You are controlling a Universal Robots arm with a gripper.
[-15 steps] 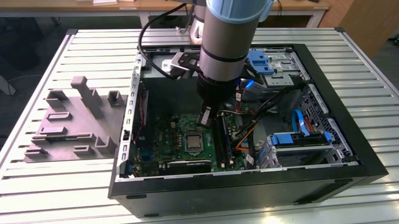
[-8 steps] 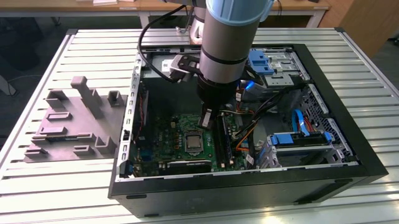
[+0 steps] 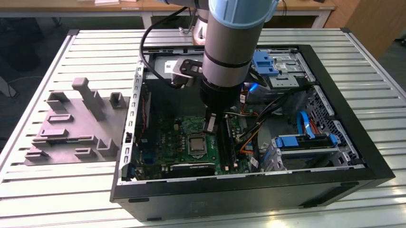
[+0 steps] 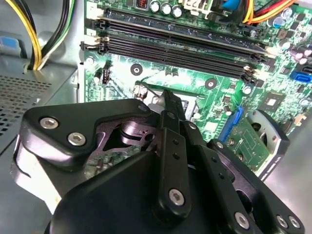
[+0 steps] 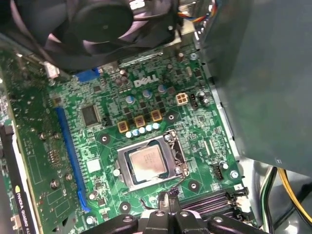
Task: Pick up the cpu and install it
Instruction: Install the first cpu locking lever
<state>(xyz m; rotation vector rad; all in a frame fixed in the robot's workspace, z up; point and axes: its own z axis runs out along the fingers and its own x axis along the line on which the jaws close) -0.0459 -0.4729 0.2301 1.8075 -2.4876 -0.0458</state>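
Observation:
The cpu [image 5: 147, 162], a pale silvery square, lies flat inside the metal-framed socket [image 5: 181, 161] on the green motherboard [image 5: 102, 146]. The exterior view shows the cpu [image 3: 197, 144] low in the open computer case. My gripper [image 3: 211, 124] hangs just above the board, at the socket's edge on the side of the long memory slots [image 4: 175, 46]. Its dark fingers [image 4: 168, 105] are pressed together with nothing between them. In the first wrist view the gripper [image 5: 165, 197] stands apart from the cpu, beside the socket frame.
A grey tray [image 3: 70, 128] with raised fixtures sits at the exterior view's left, outside the black case [image 3: 254, 194]. Inside are cables [image 3: 254, 128], blue drive brackets [image 3: 304, 140], a dark fan [image 5: 97, 24] and yellow wires [image 4: 29, 34]. The case walls hem the board in closely.

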